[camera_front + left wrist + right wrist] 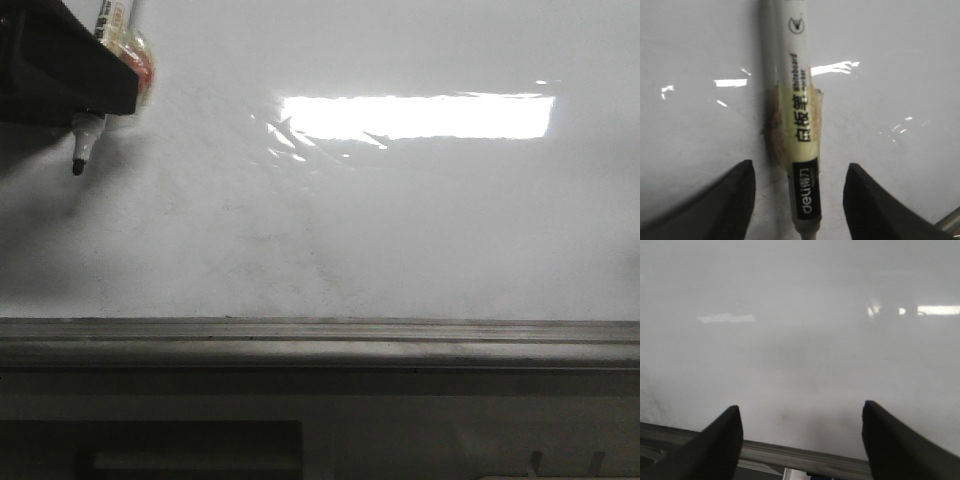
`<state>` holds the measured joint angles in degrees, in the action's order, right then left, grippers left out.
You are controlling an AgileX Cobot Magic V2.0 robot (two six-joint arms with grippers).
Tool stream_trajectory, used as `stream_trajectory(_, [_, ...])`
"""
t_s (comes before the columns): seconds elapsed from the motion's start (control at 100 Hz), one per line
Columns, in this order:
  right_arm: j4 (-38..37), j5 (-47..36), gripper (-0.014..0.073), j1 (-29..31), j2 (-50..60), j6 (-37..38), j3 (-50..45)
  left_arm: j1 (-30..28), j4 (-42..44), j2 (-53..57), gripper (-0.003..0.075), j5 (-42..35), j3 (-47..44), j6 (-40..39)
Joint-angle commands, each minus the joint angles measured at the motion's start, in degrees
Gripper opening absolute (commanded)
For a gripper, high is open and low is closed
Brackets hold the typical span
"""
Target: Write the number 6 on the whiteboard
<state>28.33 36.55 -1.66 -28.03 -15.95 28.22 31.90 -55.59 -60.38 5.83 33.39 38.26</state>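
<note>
— Where is the marker (802,150) held?
— Taped between the spread fingers of the left gripper (800,200), its tip just off the whiteboard (400,220); no 6 is drawn. The right gripper (800,440) is held wide, empty.

Right end effector (799,440) spread wide, hazy whiteboard (800,340), grey ledge (790,452) below fingers (720,445)

Both grippers — left (797,200), right (800,440) — fingers apart.

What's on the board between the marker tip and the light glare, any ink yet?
Nothing drawn. In the front view, the whiteboard between the marker tip and the glare shows only faint grey smudges.
</note>
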Motion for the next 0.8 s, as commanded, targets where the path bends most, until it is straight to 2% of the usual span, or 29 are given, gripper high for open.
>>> stream_trajectory(0.0, [1.1,-4.1,0.0456,0.2,-0.7,-0.8,2.0,-0.1,0.4,-1.4,0.0271,-4.6,1.1,0.2])
stream_trajectory(0.08, [1.1,-4.2,0.0456,0.2,-0.7,-0.8,2.0,-0.1,0.7,-1.4,0.0162,-4.6,1.1,0.2])
stream_trajectory(0.18, [1.1,-4.2,0.0456,0.2,-0.7,-0.8,2.0,-0.1,0.8,-1.4,-0.0022,-4.3,1.1,0.2])
stream_trajectory(0.39, [1.1,-4.1,0.0456,0.2,-0.7,-0.8,2.0,-0.1,2.6,-0.1,-0.002,-3.7,1.1,0.4])
stream_trajectory(0.51, [1.9,-2.2,0.0455,0.2,-1.1,-1.7,2.4,-0.1,7.4,3.5,-0.002,0.6,1.1,0.4])
stream_trajectory(0.56, [4.7,-0.2,0.0456,0.2,-2.1,-5.2,3.0,-0.1,9.5,5.5,-0.002,3.6,1.1,0.4])
stream_trajectory(0.66, [15.4,4.5,0.0456,0.2,-5.4,-14.8,4.8,0.5,13.1,8.7,-0.002,10.6,1.1,0.4])
stream_trajectory(0.79, [27.9,12.0,0.0456,0.2,-12.1,-26.4,8.9,4.0,15.3,10.9,-0.002,15.0,1.1,0.4])
